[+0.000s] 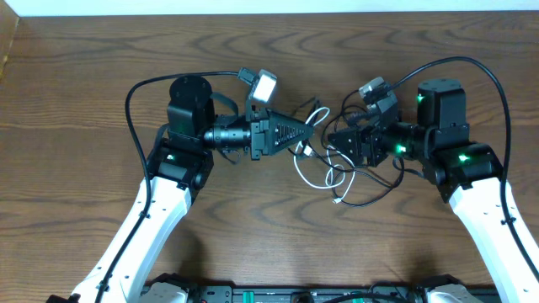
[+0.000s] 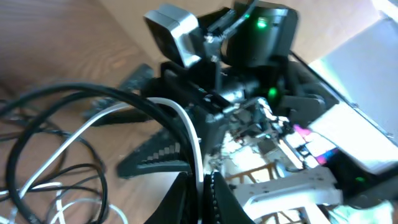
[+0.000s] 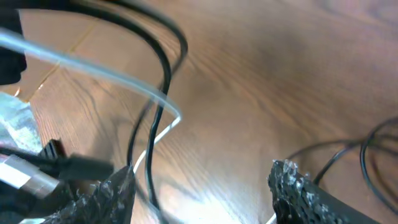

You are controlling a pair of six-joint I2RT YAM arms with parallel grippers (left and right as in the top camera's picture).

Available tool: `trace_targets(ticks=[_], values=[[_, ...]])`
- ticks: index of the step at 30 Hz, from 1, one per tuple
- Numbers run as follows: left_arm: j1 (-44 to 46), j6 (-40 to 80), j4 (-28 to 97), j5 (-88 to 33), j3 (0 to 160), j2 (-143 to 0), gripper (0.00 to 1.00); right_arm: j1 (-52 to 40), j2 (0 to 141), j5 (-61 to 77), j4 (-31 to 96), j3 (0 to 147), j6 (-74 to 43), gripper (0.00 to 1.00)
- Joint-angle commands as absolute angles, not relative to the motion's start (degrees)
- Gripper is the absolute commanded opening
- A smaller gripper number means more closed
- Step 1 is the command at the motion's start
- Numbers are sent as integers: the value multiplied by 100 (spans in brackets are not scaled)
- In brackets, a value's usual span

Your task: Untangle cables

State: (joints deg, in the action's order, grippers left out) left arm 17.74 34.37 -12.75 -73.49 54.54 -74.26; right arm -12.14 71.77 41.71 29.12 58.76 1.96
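Over the counter (image 1: 93, 76), left tool (image 2: 200, 194) clenched on the white cable (image 2: 194, 140); right tool (image 3: 202, 180) released, fingers (image 3: 298, 186) spread wide, black cable (image 3: 163, 81) running close beside them.

The surface (image 1: 84, 84) is showing brown wood grain. One white cable (image 2: 189, 124) and one black cable (image 3: 163, 68) are presenting. The left tool (image 1: 310, 130) and right tool (image 1: 334, 141) are showing black, and green lights (image 1: 461, 157) are glowing.
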Motion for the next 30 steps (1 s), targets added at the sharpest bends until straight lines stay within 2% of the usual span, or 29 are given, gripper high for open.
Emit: trace_targets(ticks=[1, 9, 13, 15, 17, 21, 26, 30], values=[[1787, 3852, -1387, -7721, 5487, -7406, 7, -1232, 7203, 4414, 2735, 5913, 351, 66], [2018, 3846, -1385, -7601, 5487, -7408, 8, -1588, 7203, 4407, 2209, 5913, 351, 66], [2060, 3846, -1385, -7544, 5487, -7408, 8, -1660, 7203, 4403, 2027, 5913, 349, 50], [2060, 3850, -1385, -7544, 5487, -7408, 8, -1660, 7203, 4368, 1988, 5913, 349, 33], [2060, 3846, -1385, -7544, 5487, -7408, 8, -1660, 7203, 4340, 1999, 5913, 349, 22], [2060, 3844, -1385, -7472, 5487, -7411, 7, -1660, 7203, 4296, 2147, 5913, 349, 22], [2060, 3824, -1385, -7262, 5487, -7411, 7, -1660, 7203, 4045, 2366, 5913, 349, 2], [2060, 3822, -1382, -7255, 5487, -7411, 7, -1660, 7203, 4042, 2405, 5913, 351, 1]])
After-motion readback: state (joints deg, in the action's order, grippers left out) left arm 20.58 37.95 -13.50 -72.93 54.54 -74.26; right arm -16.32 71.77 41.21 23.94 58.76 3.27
